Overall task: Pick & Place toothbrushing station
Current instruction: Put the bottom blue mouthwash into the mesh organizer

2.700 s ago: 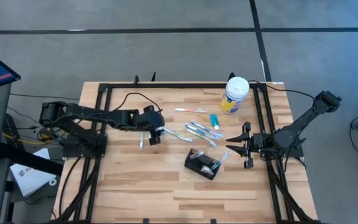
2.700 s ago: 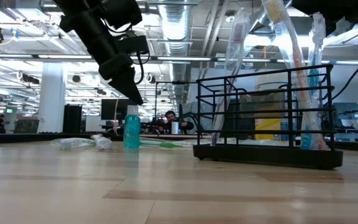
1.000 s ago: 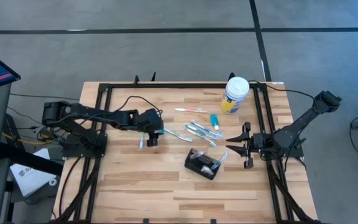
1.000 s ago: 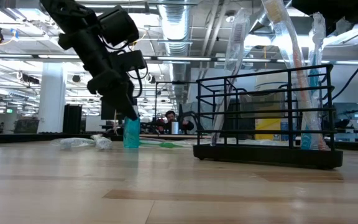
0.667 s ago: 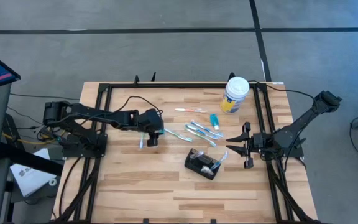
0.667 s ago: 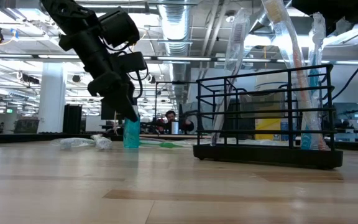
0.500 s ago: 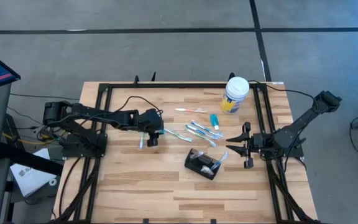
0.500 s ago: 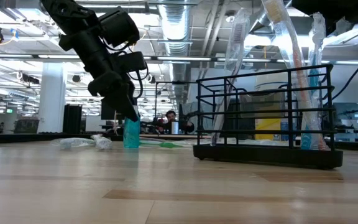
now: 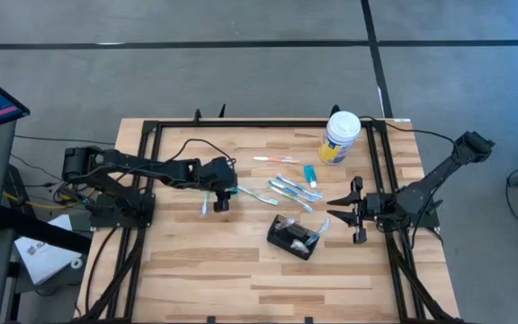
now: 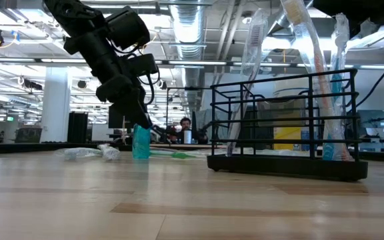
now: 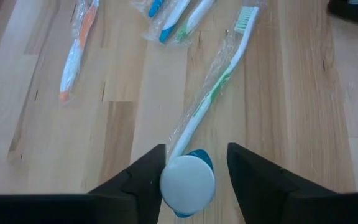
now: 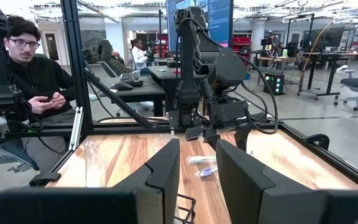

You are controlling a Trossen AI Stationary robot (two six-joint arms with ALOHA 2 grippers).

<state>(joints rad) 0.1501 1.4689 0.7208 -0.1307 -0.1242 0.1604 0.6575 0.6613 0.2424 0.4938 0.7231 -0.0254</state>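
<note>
The toothbrushing station (image 9: 294, 237), a black wire holder with wrapped toothbrushes standing in it, rests on the table at centre right; the low view shows it close up (image 10: 285, 127). My left gripper (image 9: 222, 202) slants down at table centre left. It is open, with one finger on each side of a small blue bottle with a white cap (image 11: 187, 182), which stands upright (image 10: 141, 143). A green wrapped toothbrush (image 11: 219, 81) lies just beyond the bottle. My right gripper (image 9: 338, 209) hangs open and level to the right of the station, with nothing between its fingers (image 12: 197, 162). My left gripper's fingers flank the bottle's white cap (image 11: 166, 177) from above at a slant. One finger (image 11: 148, 180) sits right against the cap's edge, but I cannot tell whether it touches. A gap shows at the other finger. The bottle stands on the table.
Several wrapped toothbrushes (image 9: 288, 189) and a small blue tube (image 9: 310, 175) lie between the bottle and a white-lidded, yellow-labelled tub (image 9: 341, 137) at the far right. Black frame rails (image 9: 144, 180) run along the table's sides. A seated person (image 12: 17, 68) is beyond the table.
My left gripper came down over the blue bottle until its fingers covered the white cap, and for the last second it has stayed in place. The bottle has not moved.
</note>
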